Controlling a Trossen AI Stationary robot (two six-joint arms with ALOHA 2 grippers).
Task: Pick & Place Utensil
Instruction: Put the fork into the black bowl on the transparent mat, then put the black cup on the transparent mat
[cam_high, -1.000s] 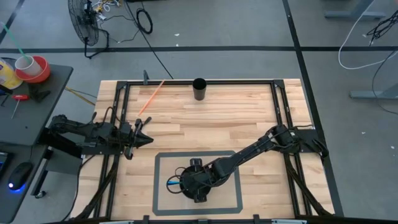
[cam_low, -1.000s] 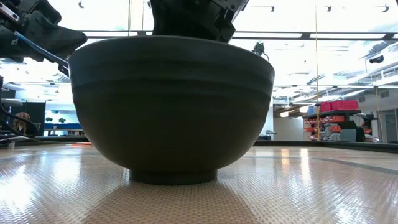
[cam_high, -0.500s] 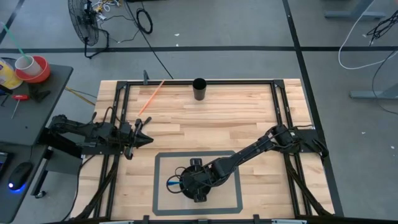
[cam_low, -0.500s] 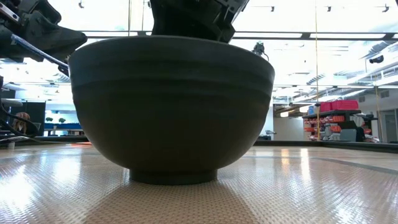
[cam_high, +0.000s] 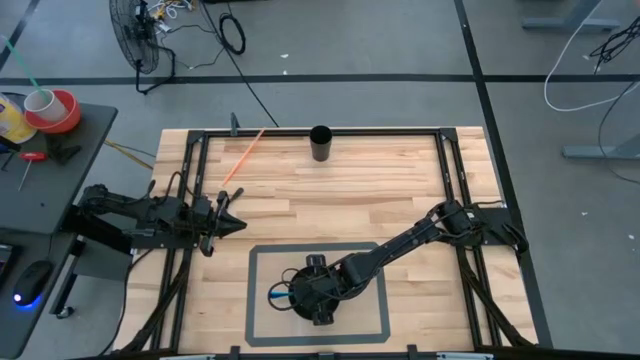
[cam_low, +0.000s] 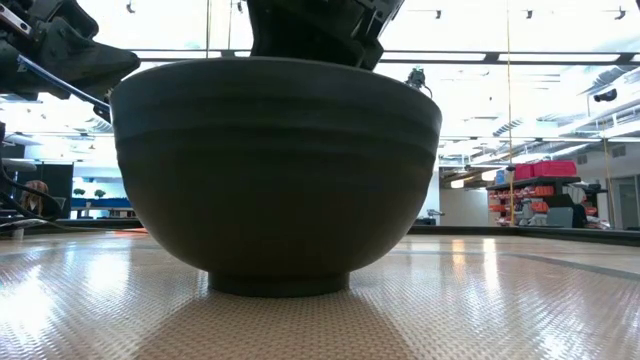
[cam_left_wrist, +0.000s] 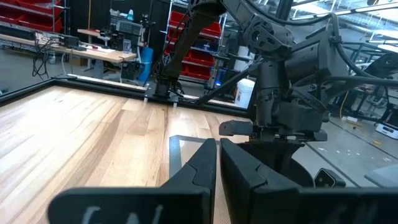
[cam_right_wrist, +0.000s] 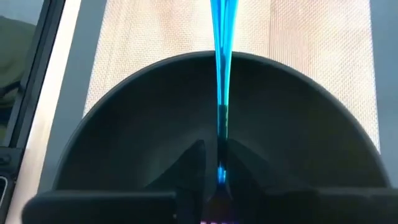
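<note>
A dark bowl (cam_high: 312, 292) stands on its foot on the grey-framed mat, and it fills the low view (cam_low: 275, 170). My right gripper (cam_right_wrist: 217, 152) hangs over the bowl's hollow (cam_right_wrist: 149, 130), opening around a blue utensil (cam_right_wrist: 222, 56). In the high view the utensil's free end (cam_high: 274, 295) sticks out past the bowl's left rim. My left gripper (cam_high: 236, 222) waits shut above the table's left side, touching nothing; the left wrist view shows its fingertips (cam_left_wrist: 217, 148) together. My right gripper is loosening its two fingers around the blue utensil at one end (cam_right_wrist: 220, 140), coming from above and slanting down into the bowl. The rest of the utensil runs on from the fingers and crosses the bowl's rim (cam_right_wrist: 222, 57). Whether it touches the bowl I cannot tell.
A black cup (cam_high: 320, 143) stands near the table's far edge. An orange utensil (cam_high: 243, 156) lies slantwise at the far left. Black frame rails (cam_high: 195, 170) run along the table's sides. Bare wood lies between the mat and the cup.
</note>
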